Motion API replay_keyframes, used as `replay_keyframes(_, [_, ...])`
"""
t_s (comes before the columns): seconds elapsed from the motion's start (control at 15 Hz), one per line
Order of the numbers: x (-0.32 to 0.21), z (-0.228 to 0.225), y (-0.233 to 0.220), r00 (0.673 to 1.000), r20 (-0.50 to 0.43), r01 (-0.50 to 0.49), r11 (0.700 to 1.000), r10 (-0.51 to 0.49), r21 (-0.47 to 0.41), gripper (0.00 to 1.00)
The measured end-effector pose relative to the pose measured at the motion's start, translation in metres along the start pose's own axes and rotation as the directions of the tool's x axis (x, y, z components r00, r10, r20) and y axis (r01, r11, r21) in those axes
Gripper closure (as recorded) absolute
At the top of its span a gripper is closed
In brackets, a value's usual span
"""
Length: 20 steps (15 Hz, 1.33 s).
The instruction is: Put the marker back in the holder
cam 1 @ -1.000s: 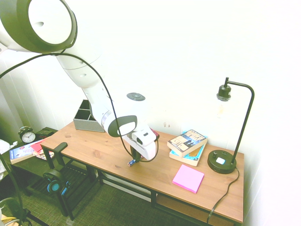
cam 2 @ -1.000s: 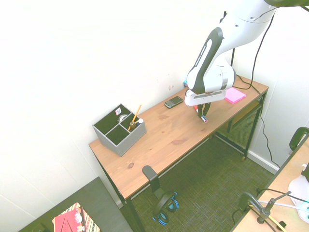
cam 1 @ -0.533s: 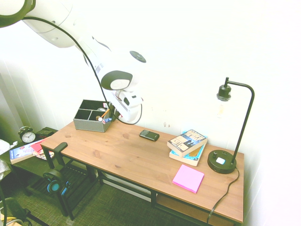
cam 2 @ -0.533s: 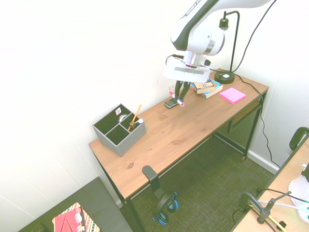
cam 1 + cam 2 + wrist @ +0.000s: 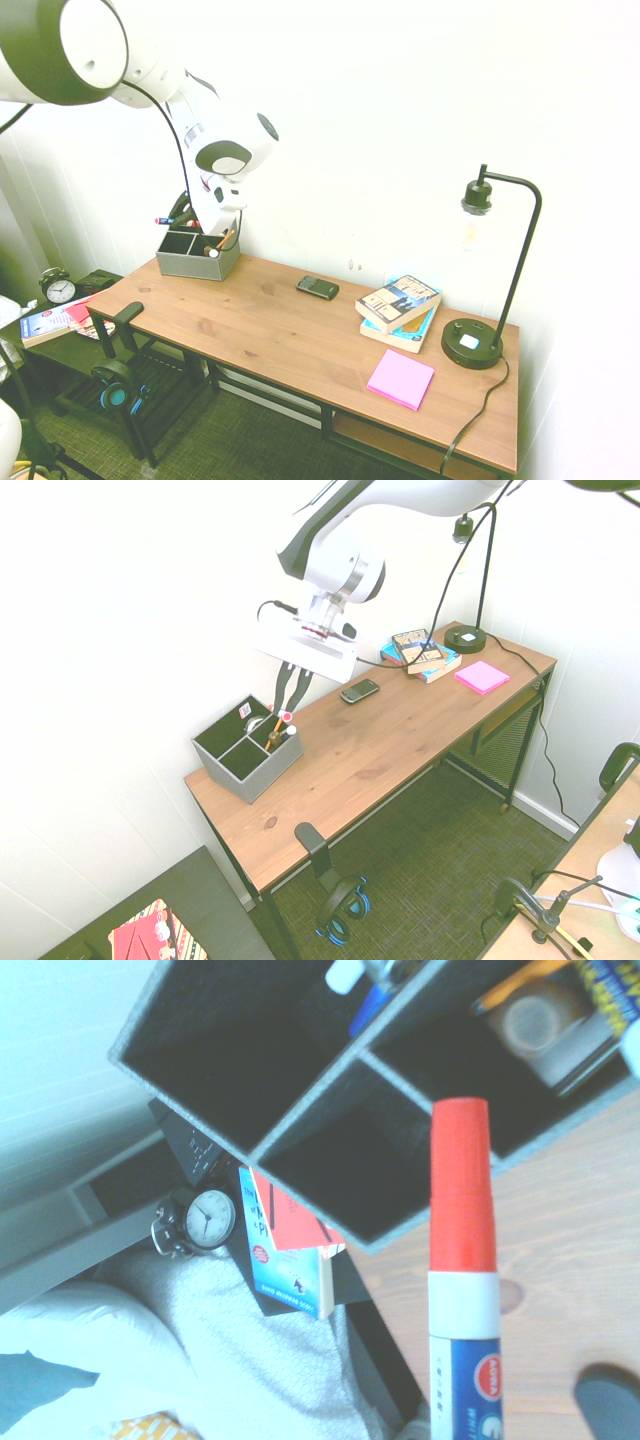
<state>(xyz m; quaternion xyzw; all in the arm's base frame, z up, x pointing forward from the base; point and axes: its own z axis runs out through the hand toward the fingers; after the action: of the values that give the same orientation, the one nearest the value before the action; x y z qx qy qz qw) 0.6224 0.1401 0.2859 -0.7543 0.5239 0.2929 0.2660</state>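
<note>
Marker (image 5: 462,1260) clenched in tool (image 5: 286,708), carried above the holder (image 5: 246,752), red cap leading. Cap points at the empty compartments; orange pen (image 5: 281,718) and tape roll (image 5: 535,1022) crowd the section at 1 o'clock in the wrist view. Risk, as judged: steep tilt lets the cap catch a divider or rim and the marker skids onto the table (image 5: 400,730).

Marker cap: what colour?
Red, on the marker held by the gripper; clearest in the wrist view.
</note>
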Motion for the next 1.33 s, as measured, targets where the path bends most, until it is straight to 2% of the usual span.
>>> replay_keyframes(0.33, [-0.001,0.063,-0.016,0.998,0.066,-0.016,0.998,0.020,-0.061,1.00])
replay_keyframes(0.6, [0.016,0.094,-0.021,0.996,0.077,-0.042,0.995,0.048,-0.088,1.00])
replay_keyframes(0.67, [0.025,0.100,-0.024,0.995,0.078,-0.049,0.995,0.056,-0.092,0.00])
replay_keyframes(0.87, [0.042,0.106,-0.034,0.995,0.082,-0.051,0.994,0.058,-0.093,0.00])
replay_keyframes(1.33, [0.045,0.098,-0.044,0.996,0.085,-0.033,0.995,0.041,-0.090,0.00])
